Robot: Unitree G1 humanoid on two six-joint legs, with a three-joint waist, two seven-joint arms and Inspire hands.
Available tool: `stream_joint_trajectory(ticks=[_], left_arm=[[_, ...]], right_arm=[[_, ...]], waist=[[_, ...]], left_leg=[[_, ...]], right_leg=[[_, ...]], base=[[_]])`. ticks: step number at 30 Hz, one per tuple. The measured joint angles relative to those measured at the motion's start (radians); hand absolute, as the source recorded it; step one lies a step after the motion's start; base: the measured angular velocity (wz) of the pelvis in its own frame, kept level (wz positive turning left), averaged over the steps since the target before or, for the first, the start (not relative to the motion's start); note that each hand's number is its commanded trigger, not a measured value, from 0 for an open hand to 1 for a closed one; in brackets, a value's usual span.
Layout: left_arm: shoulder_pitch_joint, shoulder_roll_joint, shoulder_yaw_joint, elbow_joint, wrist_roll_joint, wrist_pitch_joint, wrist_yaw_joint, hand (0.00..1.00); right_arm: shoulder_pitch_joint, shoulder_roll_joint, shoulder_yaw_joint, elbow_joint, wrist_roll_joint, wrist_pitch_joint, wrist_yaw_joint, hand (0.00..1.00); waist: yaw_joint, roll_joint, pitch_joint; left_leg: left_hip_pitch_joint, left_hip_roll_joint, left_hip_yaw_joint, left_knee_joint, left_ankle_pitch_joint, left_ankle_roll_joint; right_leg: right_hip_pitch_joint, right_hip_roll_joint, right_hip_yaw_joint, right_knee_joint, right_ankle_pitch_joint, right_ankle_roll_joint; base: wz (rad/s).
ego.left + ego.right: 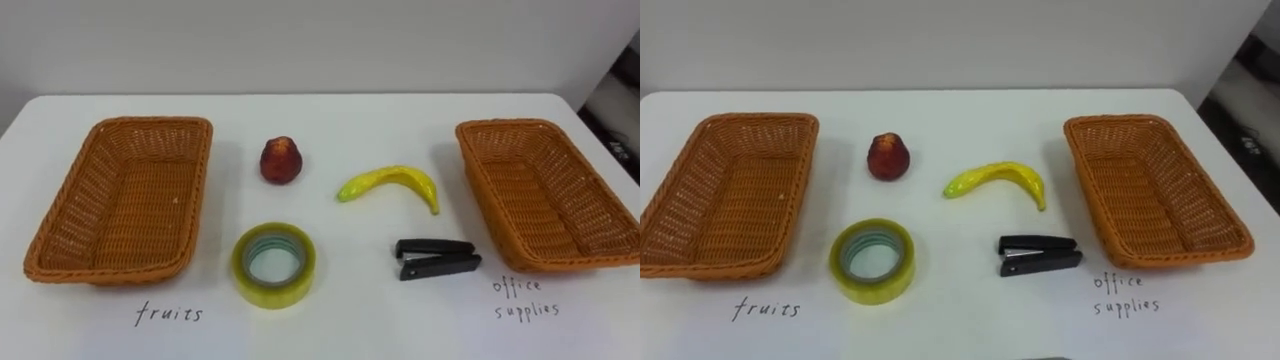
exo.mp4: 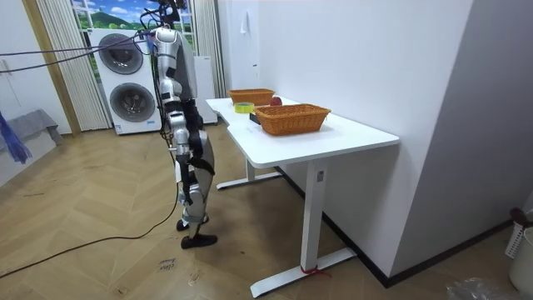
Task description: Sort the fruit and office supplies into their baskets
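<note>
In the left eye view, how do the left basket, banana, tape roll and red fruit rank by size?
Left basket, clearly largest.
Tape roll and banana: too alike to rank; the tape lies nearer.
Red fruit, smallest.

White table (image 1: pixel 330 120). Woven orange-brown basket (image 1: pixel 125 200) left of the yellow, green-tipped banana (image 1: pixel 392 184), second basket (image 1: pixel 545 190) alike right of it. Dark red apple (image 1: pixel 282 160), yellow-green tape roll (image 1: pixel 272 295), black stapler (image 1: pixel 437 260).

Robot stands upright at the long edge of the desk (image 2: pixel 350 133), facing it, torso straight; right arm hangs down the side nearer the room camera, right robot hand (image 2: pixel 175 143) low beside the hip.
</note>
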Motion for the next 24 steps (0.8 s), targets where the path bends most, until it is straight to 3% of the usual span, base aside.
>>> stream_joint_trajectory(ticks=[6, 10, 13, 15, 16, 18, 20, 24], left_arm=[[0.017, 0.006, -0.002, -0.045, -0.001, 0.009, 0.000, 0.00], [0.017, 0.011, -0.021, -0.059, 0.001, 0.011, 0.000, 0.00], [0.016, 0.009, -0.026, -0.092, 0.034, 0.013, 0.000, 0.00], [0.018, 0.001, -0.046, -0.088, 0.040, 0.017, 0.000, 0.00], [0.020, -0.001, -0.058, -0.091, 0.040, 0.018, 0.000, 0.00], [0.019, 0.003, -0.058, -0.093, 0.041, 0.018, 0.000, 0.00], [0.020, 0.007, -0.061, -0.098, 0.063, 0.014, 0.001, 0.00], [0.022, 0.009, -0.083, -0.084, 0.066, 0.002, 0.003, 0.00]], right_arm=[[-0.051, -0.032, -0.048, -0.238, -0.055, -0.011, -0.224, 0.00], [-0.063, -0.034, -0.052, -0.525, -0.173, -0.019, -0.362, 0.00], [-0.064, -0.033, -0.033, -0.604, -0.319, -0.011, -0.469, 0.00], [-0.064, -0.026, -0.030, -0.710, -0.389, 0.011, -0.534, 0.00], [-0.060, -0.026, -0.030, -0.787, -0.423, 0.028, -0.577, 0.00], [-0.056, -0.029, -0.031, -0.924, -0.462, 0.026, -0.613, 0.00], [-0.059, -0.049, -0.030, -1.108, -0.557, -0.004, -0.636, 0.00], [-0.098, -0.096, -0.015, -1.258, -0.643, -0.064, -0.643, 0.00]], waist=[[-0.022, -0.011, -0.0045], [-0.030, -0.022, -0.0066], [-0.009, -0.033, -0.0021], [-0.010, -0.027, 0.0059], [-0.012, -0.019, 0.0063], [-0.014, -0.015, 0.0061], [-0.014, -0.019, 0.0028], [-0.007, -0.026, -0.0028]], left_leg=[[-0.030, -0.001, 0.002, 0.003, 0.001, 0.001], [-0.039, -0.002, 0.001, 0.011, 0.001, 0.001], [-0.042, -0.001, 0.003, 0.011, 0.001, 0.001], [-0.043, -0.002, 0.009, 0.011, 0.001, 0.001], [-0.053, -0.003, 0.013, 0.012, 0.001, 0.001], [-0.061, -0.004, 0.017, 0.012, 0.003, 0.004], [-0.067, -0.003, 0.017, 0.016, 0.003, 0.004], [-0.065, -0.002, 0.015, 0.018, 0.003, 0.004]], right_leg=[[-0.038, 0.000, 0.003, 0.017, 0.000, 0.000], [-0.049, -0.001, 0.008, 0.016, 0.000, 0.001], [-0.054, 0.000, 0.011, 0.018, 0.000, 0.001], [-0.058, -0.001, 0.021, 0.020, 0.001, 0.002], [-0.069, -0.001, 0.027, 0.023, 0.001, 0.003], [-0.085, -0.001, 0.034, 0.035, 0.001, 0.003], [-0.086, 0.000, 0.031, 0.035, 0.002, 0.003], [-0.083, 0.000, 0.021, 0.031, 0.003, 0.002]], base=[[-0.01], [-0.01], [-0.03], [-0.16], [-0.23], [-0.17], [-0.02], [0.11]])
